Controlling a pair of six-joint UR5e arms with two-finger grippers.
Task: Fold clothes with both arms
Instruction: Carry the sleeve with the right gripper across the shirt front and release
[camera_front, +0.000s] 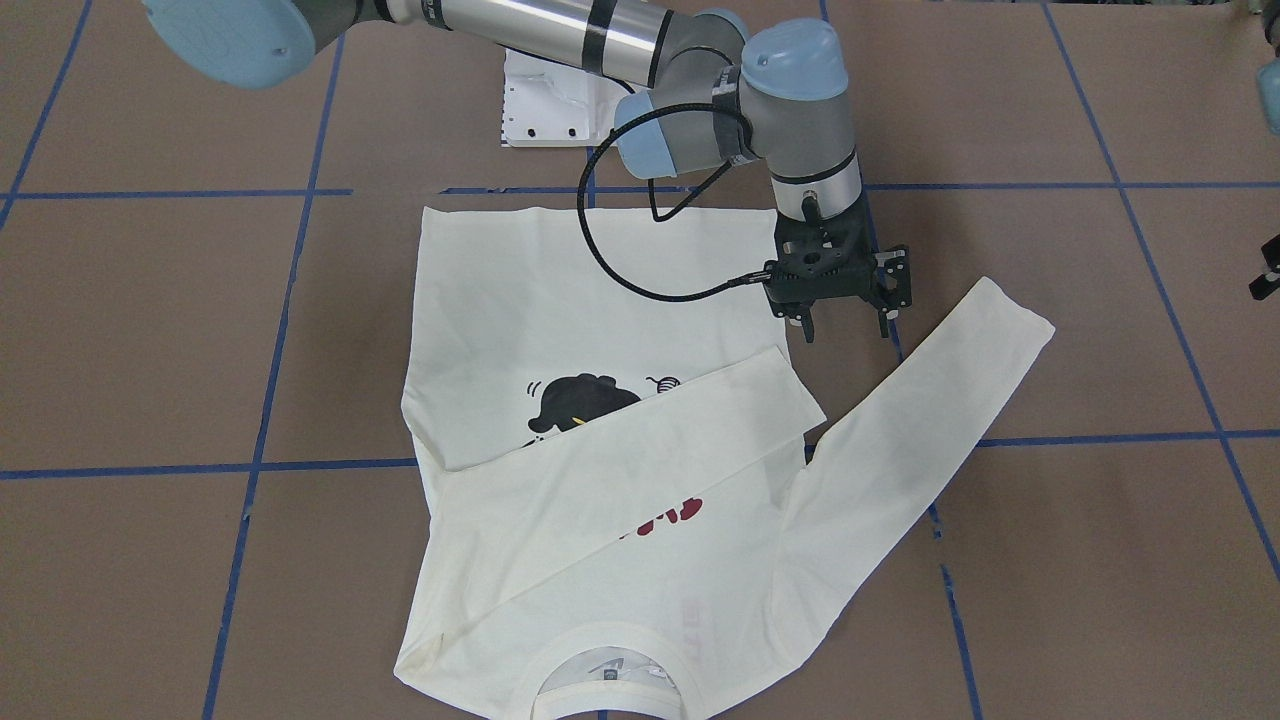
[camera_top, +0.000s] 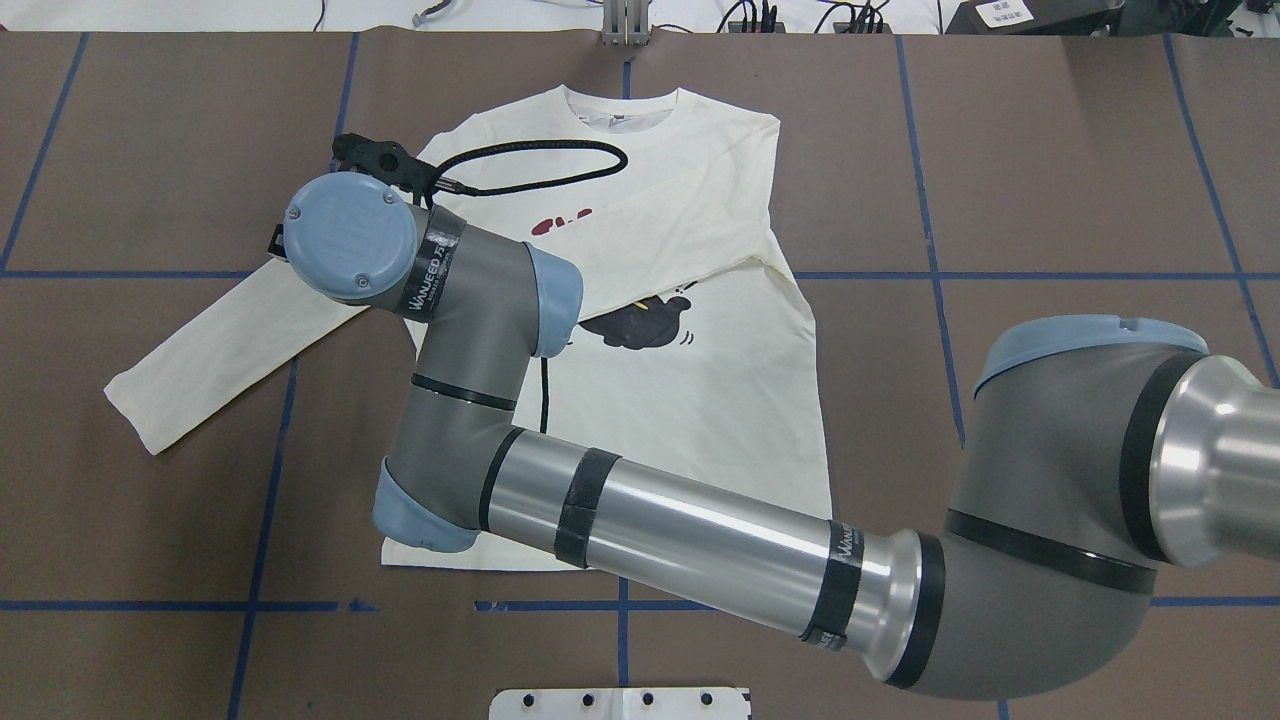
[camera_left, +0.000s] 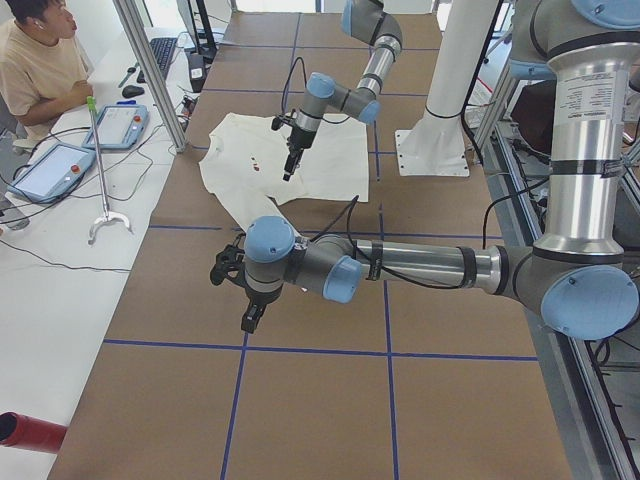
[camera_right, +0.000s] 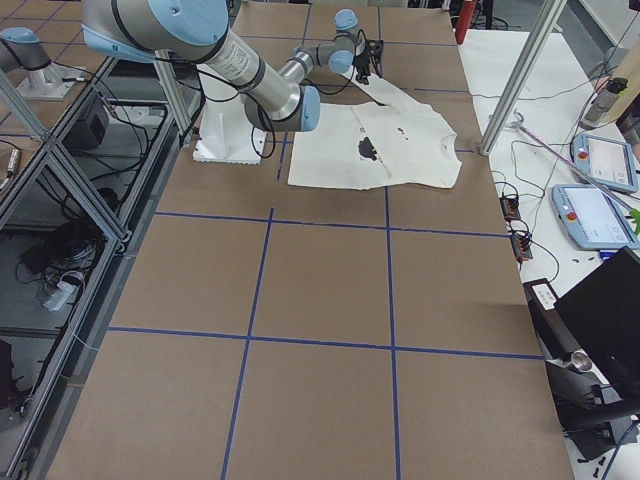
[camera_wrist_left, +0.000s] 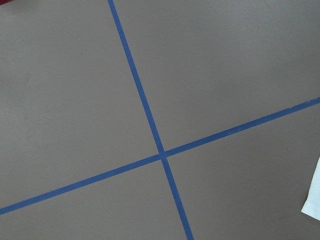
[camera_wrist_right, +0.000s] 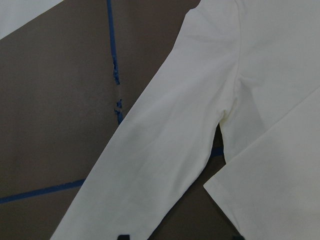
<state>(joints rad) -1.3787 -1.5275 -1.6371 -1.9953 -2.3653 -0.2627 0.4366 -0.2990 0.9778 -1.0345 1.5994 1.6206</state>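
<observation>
Brown table (camera_front: 150, 330) with blue tape lines carries the cream-white long-sleeved T-shirt (camera_front: 520, 290), flat, cat print up, one sleeve (camera_front: 620, 450) folded across the chest, the other sleeve (camera_front: 900, 430) splayed sideways. Grey-and-silver right arm (camera_top: 700, 530) reaches across it. Its black right gripper (camera_front: 845, 332) hangs empty, fingers apart, just beside the shirt's body. Black left gripper (camera_left: 240, 295), well apart: empty, though whether it is open or closed I cannot tell.

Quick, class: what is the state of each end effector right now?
Left end effector: holding nothing; open or closed cannot be told from these views.
Right end effector: open, holding nothing.
</observation>
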